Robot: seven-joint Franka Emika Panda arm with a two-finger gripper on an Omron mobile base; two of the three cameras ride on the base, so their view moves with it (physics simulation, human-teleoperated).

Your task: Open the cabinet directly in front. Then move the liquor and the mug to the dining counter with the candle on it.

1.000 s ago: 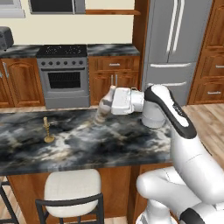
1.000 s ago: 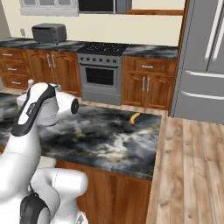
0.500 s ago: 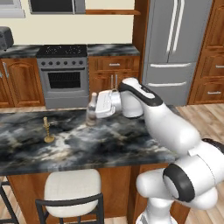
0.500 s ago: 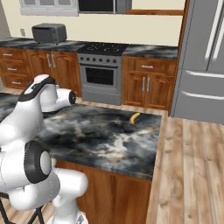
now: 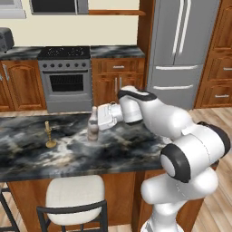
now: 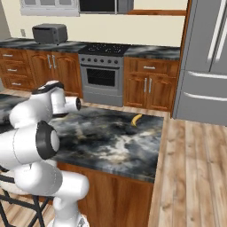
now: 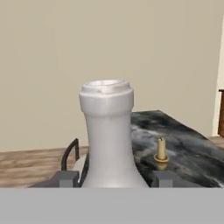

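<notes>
The liquor (image 5: 93, 125), a slim pale bottle with a long neck, stands upright over the dining counter (image 5: 127, 149), its base at or just above the marbled slab. My gripper (image 5: 95, 121) reaches in from the right and is shut on the bottle's body. In the hand view the bottle's neck and cap (image 7: 107, 131) rise between my fingertips (image 7: 65, 178). The candle (image 5: 49, 136) in its brass holder stands on the same slab left of the bottle, and the candle (image 7: 161, 151) shows beyond it. The mug and the cabinet are out of view.
A white-cushioned stool (image 5: 74, 195) sits at the counter's near side. A banana (image 6: 136, 119) lies on the slab's far right part. Behind are the stove (image 5: 68, 77), low wooden cabinets (image 5: 115, 81), a toaster (image 6: 49, 33) and the fridge (image 5: 181, 50).
My arm has swung left across the dining counter with the liquor in the gripper, bringing the bottle close to the candle. The grip has stayed the same.
</notes>
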